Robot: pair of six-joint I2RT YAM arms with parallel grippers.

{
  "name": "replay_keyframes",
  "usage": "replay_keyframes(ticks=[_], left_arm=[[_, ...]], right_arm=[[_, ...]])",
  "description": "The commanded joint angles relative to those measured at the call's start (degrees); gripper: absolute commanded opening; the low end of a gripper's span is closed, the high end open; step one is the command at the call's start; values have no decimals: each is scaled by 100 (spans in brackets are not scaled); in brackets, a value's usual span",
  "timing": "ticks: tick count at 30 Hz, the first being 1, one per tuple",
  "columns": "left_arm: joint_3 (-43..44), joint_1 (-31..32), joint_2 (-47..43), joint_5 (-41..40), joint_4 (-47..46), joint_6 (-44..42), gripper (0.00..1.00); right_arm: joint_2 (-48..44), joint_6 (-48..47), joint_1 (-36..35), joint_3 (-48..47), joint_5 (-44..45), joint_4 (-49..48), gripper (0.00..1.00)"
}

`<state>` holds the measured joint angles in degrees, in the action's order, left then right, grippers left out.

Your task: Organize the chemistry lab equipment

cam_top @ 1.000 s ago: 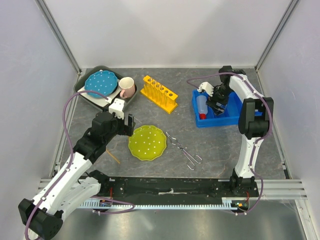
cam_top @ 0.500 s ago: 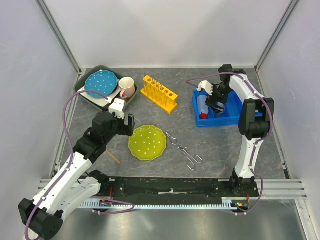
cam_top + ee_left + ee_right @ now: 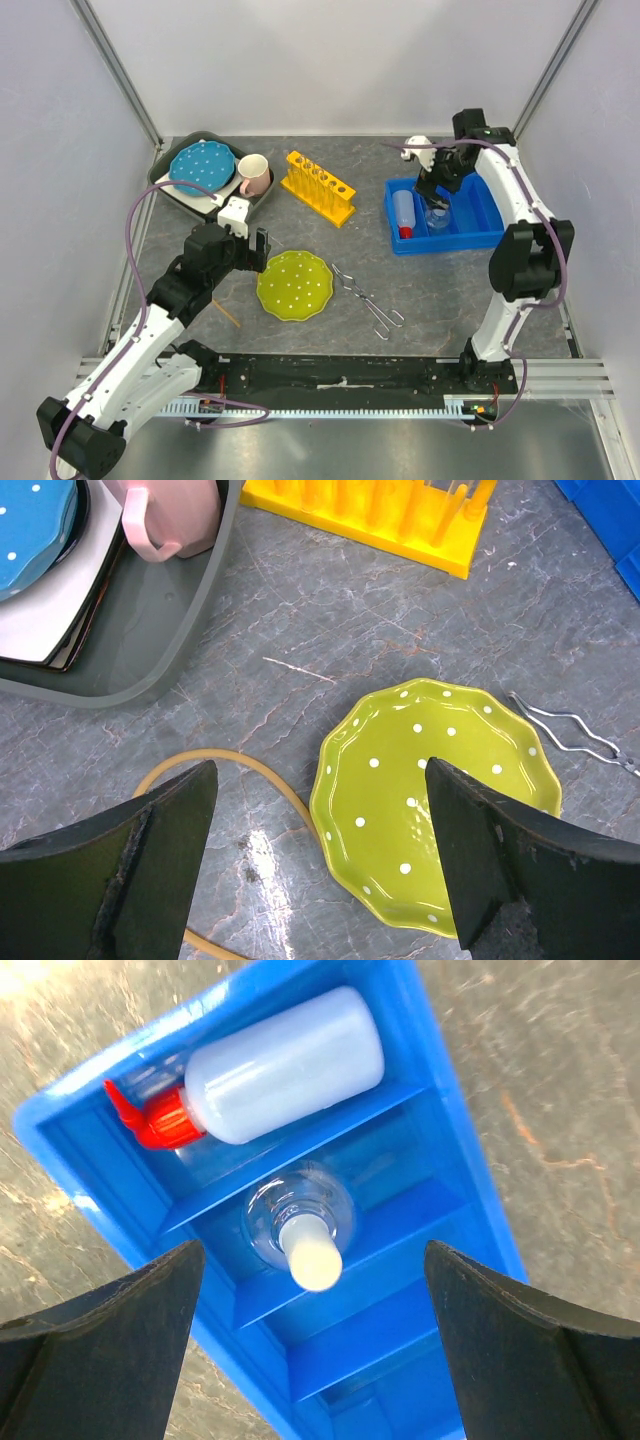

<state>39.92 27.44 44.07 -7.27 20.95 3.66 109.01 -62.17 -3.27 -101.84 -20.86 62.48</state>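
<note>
**A:** Where is the right hand (image 3: 312, 1250) sitting?

**B:** It is hovering over the blue tray (image 3: 480, 225), with its fingers spread wide and gripping nothing. The small clear flask (image 3: 300, 1222) is standing upright in one of the tray's middle compartments. Its white cap is pointing straight at the wrist camera, so the body is showing only as a glassy ring around it.

**A:** And the squeeze bottle (image 3: 285, 1065)?

**B:** It is lying on its side in the neighbouring compartment, red cap toward the tray's near end. The bottom edge of the wrist view is cutting off part of the tray.

**A:** What is the left hand (image 3: 318, 780) doing?

**B:** It is hanging open and empty above the worktop (image 3: 420, 290), just beside the yellow-green plate (image 3: 294, 285). Its dark fingers are blocking the lower corners of its own view. One of them is covering part of a yellowish cord (image 3: 290, 790) lying there.

**A:** Is the rack (image 3: 318, 187) showing?

**B:** From above, yes. It is standing between the grey bin (image 3: 190, 630) and the blue tray. The wrist view is catching only its base, and what is sitting in its holes is too small to tell.

**A:** The tongs (image 3: 368, 298)?

**B:** They are lying flat near the plate, on its right and apart from it. The wrist view's right edge is clipping them.

**A:** And inside the bin?

**B:** The blue plate (image 3: 201, 162) and pink mug (image 3: 254, 174) are resting there. The wrist view is cropping both.
</note>
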Motion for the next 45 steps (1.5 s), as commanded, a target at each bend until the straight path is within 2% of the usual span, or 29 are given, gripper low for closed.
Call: replay_keyframes(ticks=[1,4,7,8,10,11,14,21,27,34,40,45], left_arm=[[7,-2,-110,32,-144,-111,91],[7,-2,-145,32,-144,-103,91],[16,-2,-136,41,-144,-94,91],[16,-2,-145,50,-153,-94,91],[7,-2,-136,59,-144,-94,91],[16,-2,-145,59,-153,-94,91],[7,-2,-180,32,-153,-85,91],[7,-2,-136,32,-144,-94,91],[-2,-2,-136,-3,-144,-102,91],[-2,-2,-83,6,-144,-111,91],[7,-2,-109,-29,-144,-111,91],[7,-2,-92,-12,-153,-120,91]], right_arm=[[-801,722,-16,-170,-629,-332,98],[-1381,1723,-16,234,-761,-999,98],[-2128,3443,-16,1120,-814,-2376,98],[-2286,4310,-25,1636,-936,-3007,98],[-2586,4363,-16,1991,-1697,-3163,98],[-2656,4345,-25,2236,-2755,-3128,98],[-2744,4573,-287,2685,-3424,-3189,98],[-3044,4249,-1719,3732,-2169,-3338,97],[-2957,4565,-2406,4550,-1000,-4287,89],[-2139,4670,-3030,4314,-270,-4437,73],[-1235,4793,-3531,3919,-111,-4323,68],[-759,4898,-3672,3567,64,-4218,65]])
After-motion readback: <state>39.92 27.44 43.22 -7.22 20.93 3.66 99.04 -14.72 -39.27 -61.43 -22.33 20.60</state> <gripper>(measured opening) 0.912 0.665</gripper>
